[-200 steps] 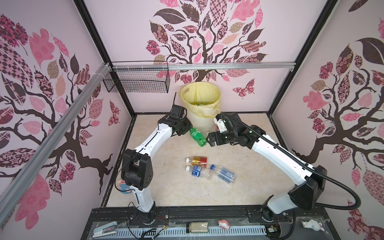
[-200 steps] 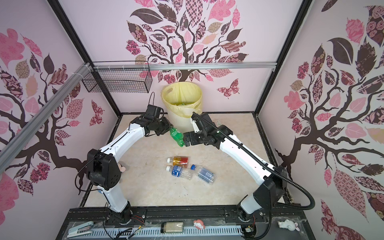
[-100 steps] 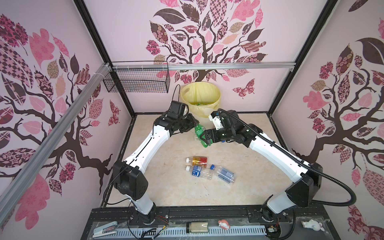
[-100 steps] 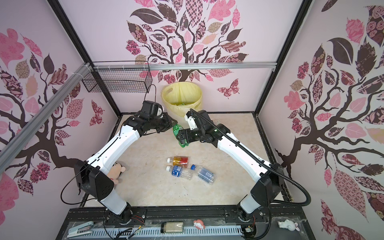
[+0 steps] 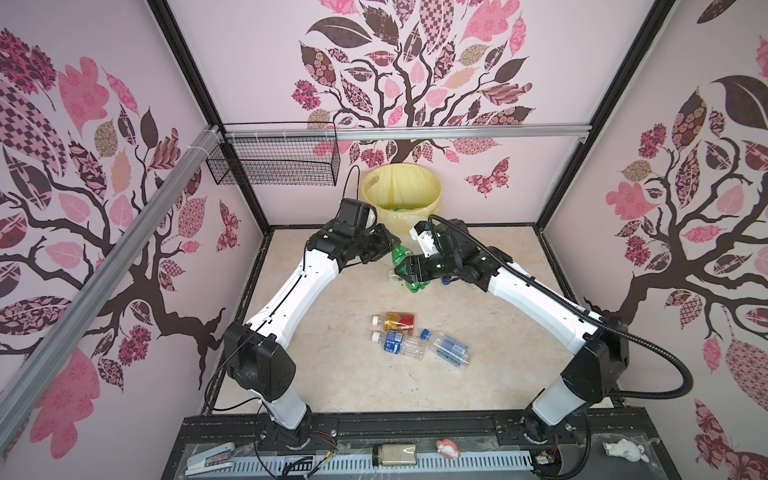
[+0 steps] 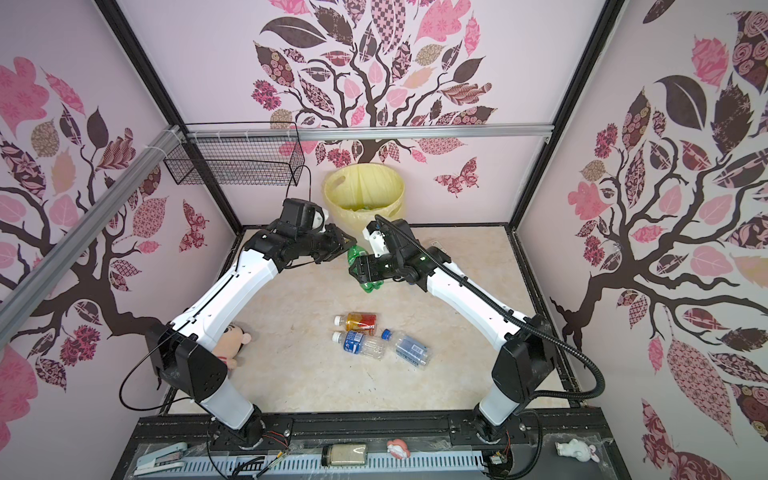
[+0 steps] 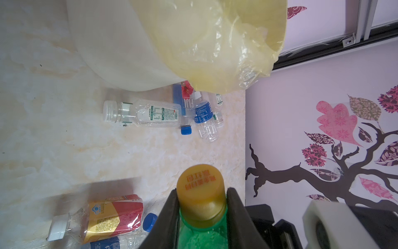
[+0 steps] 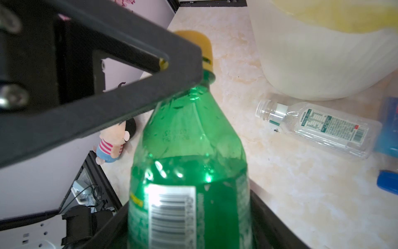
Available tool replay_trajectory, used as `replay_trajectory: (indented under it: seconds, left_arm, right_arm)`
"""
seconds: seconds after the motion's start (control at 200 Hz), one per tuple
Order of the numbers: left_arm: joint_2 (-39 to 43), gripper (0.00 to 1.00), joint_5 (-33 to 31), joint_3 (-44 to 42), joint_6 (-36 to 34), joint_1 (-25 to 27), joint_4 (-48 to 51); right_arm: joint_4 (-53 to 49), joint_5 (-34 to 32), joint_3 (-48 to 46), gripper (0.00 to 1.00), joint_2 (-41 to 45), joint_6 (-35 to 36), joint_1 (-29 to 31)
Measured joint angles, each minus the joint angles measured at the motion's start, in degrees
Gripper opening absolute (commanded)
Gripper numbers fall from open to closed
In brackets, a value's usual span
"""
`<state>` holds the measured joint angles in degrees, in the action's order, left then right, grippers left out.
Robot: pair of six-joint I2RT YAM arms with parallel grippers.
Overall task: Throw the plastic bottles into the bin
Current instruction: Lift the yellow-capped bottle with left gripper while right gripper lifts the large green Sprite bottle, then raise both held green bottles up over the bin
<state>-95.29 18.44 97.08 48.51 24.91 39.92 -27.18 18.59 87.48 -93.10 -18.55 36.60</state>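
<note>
1. Just before the bin (image 5: 434, 199), between my two arms, I am holding a green bottle (image 5: 400, 254) above the bench (image 5: 332, 374). In both top views it is lying slanted, neck toward the bin.
2. With my left tool (image 7: 201, 195) I am clenching the bottle at its yellow cap (image 7: 200, 183) and neck, one finger pressing on each side.
3. With my right tool (image 8: 189, 198) I am grasping that bottle lower down, around its labelled body, and both fingers are lying against the green plastic.
4. Nearer the front edge, three more are lying flat and close together: an amber bottle (image 5: 397, 321) with a red label, a clear bottle (image 5: 397, 343) just below it, and a second clear bottle (image 5: 449, 348) beside that, both blue-labelled.
5. Beside the bin's foot, my left wrist view is showing a white-capped bottle (image 7: 148, 113) lying on the bench, with a few blue-labelled ones next to it, partly hidden under the yellow bag (image 7: 215, 43).
</note>
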Motion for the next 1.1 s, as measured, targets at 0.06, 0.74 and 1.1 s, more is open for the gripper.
replay_trajectory:
  seconds: [0.06, 0.74, 1.1]
  left_arm:
    - [0.0, 0.29, -0.07, 0.02, 0.2, -0.02, 0.0]
    - [0.0, 0.97, -1.97, 12.24, 9.97, -6.29, 8.48]
    - [1.7, 0.97, -4.44, 19.98, 11.3, -6.27, 11.8]
  right_arm:
    - [0.28, 0.11, 0.0, 0.66, 0.0, -0.24, 0.0]
    - [-0.2, -6.14, 5.44, 0.6, -0.94, -0.02, -0.76]
    - [0.9, -15.63, 29.4, 0.61, -9.14, 5.18, -1.57]
